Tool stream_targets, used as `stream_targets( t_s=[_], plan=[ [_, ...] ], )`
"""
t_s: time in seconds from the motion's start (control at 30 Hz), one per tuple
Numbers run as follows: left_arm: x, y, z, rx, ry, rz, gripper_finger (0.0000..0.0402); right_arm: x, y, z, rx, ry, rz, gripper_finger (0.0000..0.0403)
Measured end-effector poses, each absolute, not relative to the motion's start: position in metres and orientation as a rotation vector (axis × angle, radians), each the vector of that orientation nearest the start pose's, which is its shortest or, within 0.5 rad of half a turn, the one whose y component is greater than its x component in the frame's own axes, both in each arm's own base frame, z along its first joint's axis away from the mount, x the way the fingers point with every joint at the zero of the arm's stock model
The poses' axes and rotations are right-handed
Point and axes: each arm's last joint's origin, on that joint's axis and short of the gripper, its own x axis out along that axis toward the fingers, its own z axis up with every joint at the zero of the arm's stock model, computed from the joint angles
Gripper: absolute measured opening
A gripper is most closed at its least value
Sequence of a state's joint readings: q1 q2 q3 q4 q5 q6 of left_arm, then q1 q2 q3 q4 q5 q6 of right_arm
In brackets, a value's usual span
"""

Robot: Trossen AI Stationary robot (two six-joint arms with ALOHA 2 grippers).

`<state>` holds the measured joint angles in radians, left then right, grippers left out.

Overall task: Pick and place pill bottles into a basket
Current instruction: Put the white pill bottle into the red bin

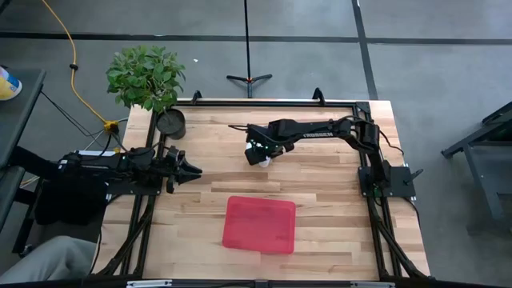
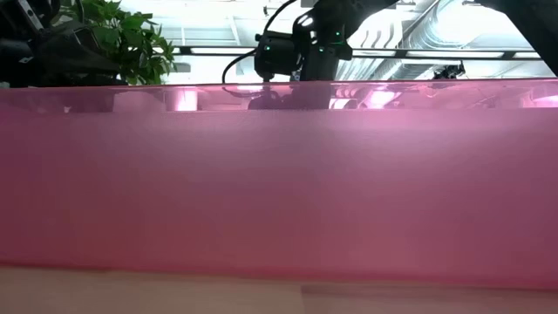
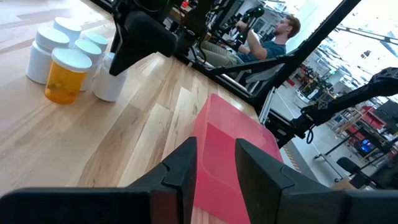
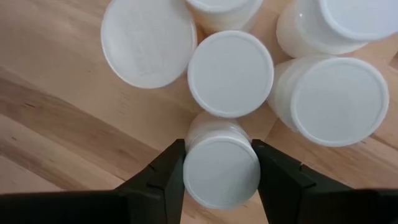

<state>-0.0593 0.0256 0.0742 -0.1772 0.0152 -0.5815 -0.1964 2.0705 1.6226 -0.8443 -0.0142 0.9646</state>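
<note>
Right end effector point(image 4: 218, 163): positioned over the far centre of the worktop point(image 1: 320, 176), directly above the cluster of pill bottles point(image 3: 68, 59). The right wrist view shows its two dark fingers point(image 4: 166, 167) clamped on either side of one white-capped bottle point(image 4: 221, 165), in contact with it on both sides. That bottle sits at the edge of the group, touching a neighbouring bottle; five other white caps crowd close around. The high view shows only a small white patch point(image 1: 262, 158) beneath the right end effector point(image 1: 258, 154), so the count and the grip cannot be read from there.

Left end effector point(image 1: 192, 170): waiting at the left side of the worktop, near the dark plant pot point(image 1: 170, 122), pointed toward the centre. Its fingers point(image 3: 183, 165) are partly open in the left wrist view, nothing between them.

Pill bottles: the left wrist view alone reveals an orange-bodied bottle point(image 3: 64, 74) among white ones, all upright on the wood and packed together, partly behind the right arm's dark end.

Basket point(image 1: 259, 224): red tray lying flat on the near centre of the worktop, well apart from the bottles. No bottle shows in it in the high view. The low view is almost filled by its translucent pink wall point(image 2: 279, 174); both arms and foliage show above the rim.

A person point(image 3: 273, 37) sits in the room beyond the worktop, visible only in the left wrist view
</note>
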Motion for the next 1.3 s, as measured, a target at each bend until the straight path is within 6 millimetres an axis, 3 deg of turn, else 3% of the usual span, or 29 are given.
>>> stream_targets(
  t_s=[0.37,0.53,0.67,0.87,1.13,1.3],
  plan=[
    [0.094,-0.006,0.170,-0.578,0.147,-0.035,0.0145,0.415,-0.063,0.191,0.943,1.150,-0.724,0.0150],
    [0.094,-0.006,0.170,-0.578,0.147,-0.035,0.0145,0.420,-0.053,0.207,0.903,1.150,-0.724,0.0150],
    [0.094,-0.006,0.170,-0.578,0.147,-0.035,0.0145,0.424,-0.047,0.235,0.835,1.127,-0.731,0.0150],
    [0.094,-0.006,0.170,-0.578,0.147,-0.035,0.0145,0.427,-0.042,0.294,0.722,1.018,-0.746,0.0150],
    [0.094,-0.006,0.170,-0.578,0.147,-0.035,0.0145,0.414,-0.032,0.377,0.590,0.831,-0.734,0.0150],
    [0.094,-0.006,0.169,-0.578,0.151,-0.034,0.0145,0.399,-0.026,0.401,0.598,0.748,-0.655,0.0150]
  ],
)
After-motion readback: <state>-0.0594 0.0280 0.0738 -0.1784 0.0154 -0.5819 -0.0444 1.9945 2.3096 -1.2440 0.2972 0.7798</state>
